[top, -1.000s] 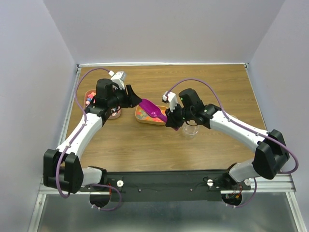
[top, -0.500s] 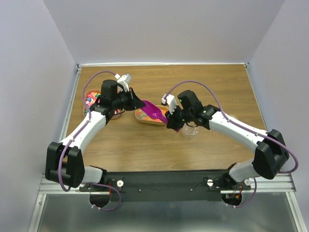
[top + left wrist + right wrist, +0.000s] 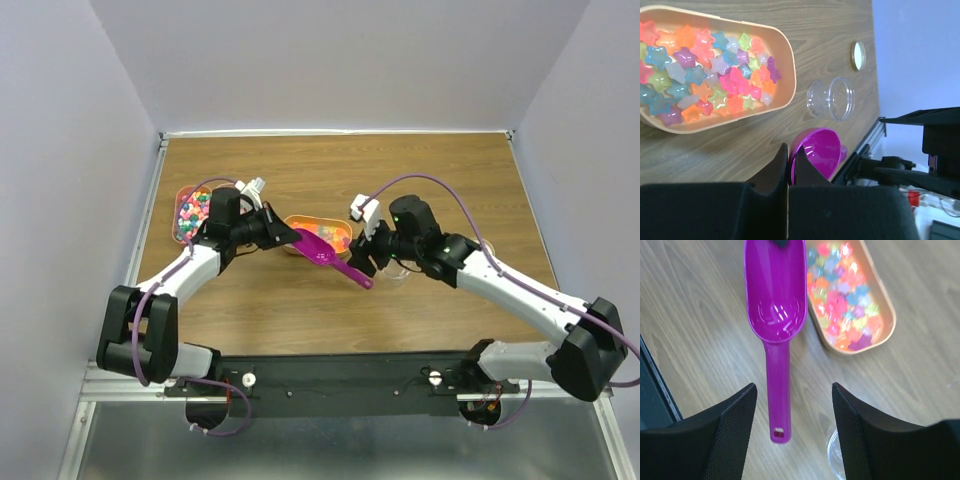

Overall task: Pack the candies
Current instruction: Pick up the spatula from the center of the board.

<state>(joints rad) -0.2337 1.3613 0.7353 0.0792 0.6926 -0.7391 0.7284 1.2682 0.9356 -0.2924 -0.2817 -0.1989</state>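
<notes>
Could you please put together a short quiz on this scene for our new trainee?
1. True or false: the scoop holds candies.
2. Fill in: the right gripper is ____.
3. What is the left gripper shut on? A. scoop B. jar C. tray
Key: 1 false; 2 open; 3 A.
</notes>
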